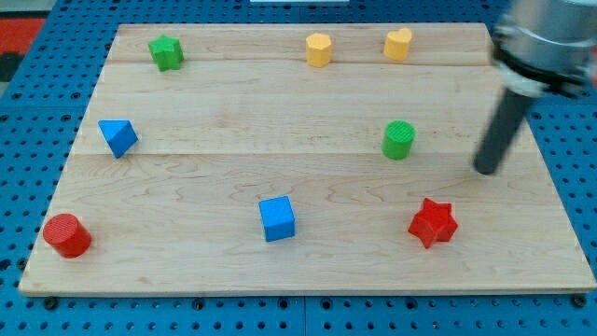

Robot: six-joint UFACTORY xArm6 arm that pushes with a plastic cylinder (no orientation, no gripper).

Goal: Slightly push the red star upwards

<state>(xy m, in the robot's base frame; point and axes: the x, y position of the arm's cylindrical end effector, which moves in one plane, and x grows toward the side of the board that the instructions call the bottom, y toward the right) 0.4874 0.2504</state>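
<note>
The red star [432, 222] lies near the bottom right of the wooden board [224, 271]. My tip [486, 171] is above and to the right of the star, apart from it, and to the right of the green cylinder [398, 140]. The dark rod slants up towards the view's top right.
A blue cube [277, 218] sits bottom centre, a red cylinder [66, 234] bottom left, a blue triangle [118, 137] at the left, a green star [166, 52] top left. A yellow cylinder [319, 49] and a yellow heart-like block [398, 44] sit along the top.
</note>
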